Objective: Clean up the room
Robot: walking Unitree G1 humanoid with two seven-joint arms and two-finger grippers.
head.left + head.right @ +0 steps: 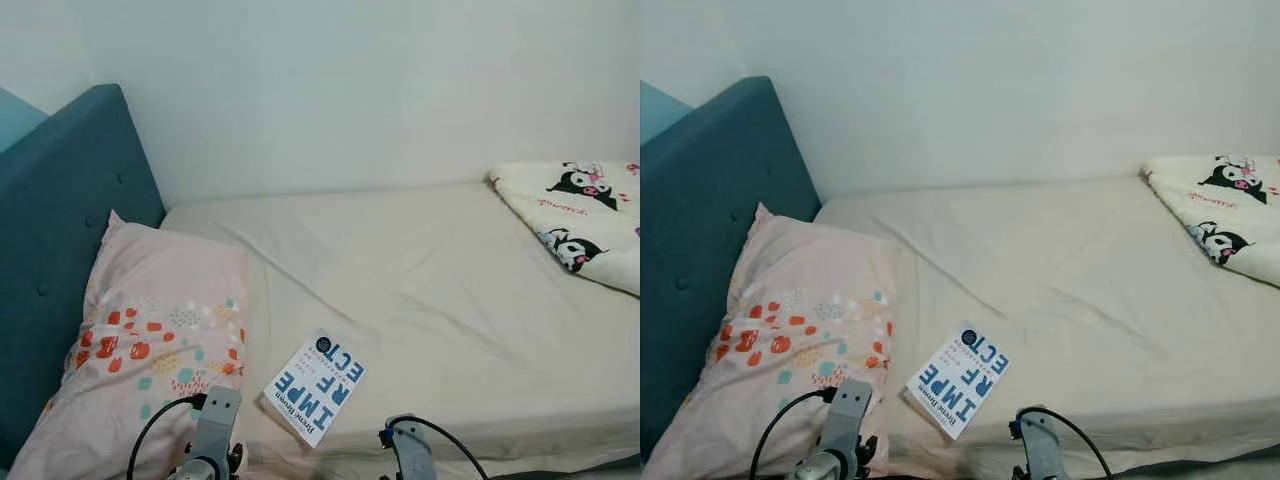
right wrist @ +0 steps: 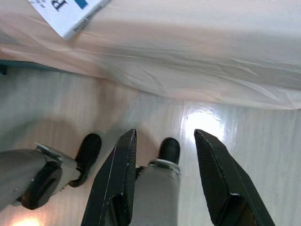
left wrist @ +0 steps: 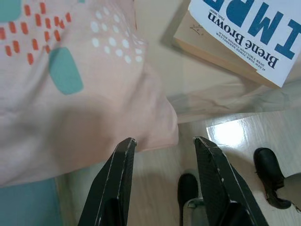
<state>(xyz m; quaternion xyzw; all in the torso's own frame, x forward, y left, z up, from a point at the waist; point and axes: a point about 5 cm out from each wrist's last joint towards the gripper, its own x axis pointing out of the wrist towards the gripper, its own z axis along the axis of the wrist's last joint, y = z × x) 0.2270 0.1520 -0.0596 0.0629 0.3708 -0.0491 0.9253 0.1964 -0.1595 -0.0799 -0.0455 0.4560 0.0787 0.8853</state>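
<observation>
A white paperback book (image 1: pixel 315 388) with big blue letters lies on the beige bed sheet (image 1: pixel 430 290), close to the bed's front edge and just right of a pink patterned pillow (image 1: pixel 150 340). The book (image 3: pixel 244 35) also shows in the left wrist view beyond the pillow's corner (image 3: pixel 84 94). My left gripper (image 3: pixel 164 141) is open and empty, hanging over the pillow's edge in front of the bed. My right gripper (image 2: pixel 164 134) is open and empty, high over the wooden floor by the bed's side, with a corner of the book (image 2: pixel 70 16) beyond it.
A teal headboard (image 1: pixel 60 230) stands at the left behind the pillow. A folded white blanket (image 1: pixel 585 215) with cartoon prints lies at the bed's far right. A white wall runs behind the bed. My own legs and black feet (image 2: pixel 89 150) stand on the pale floor.
</observation>
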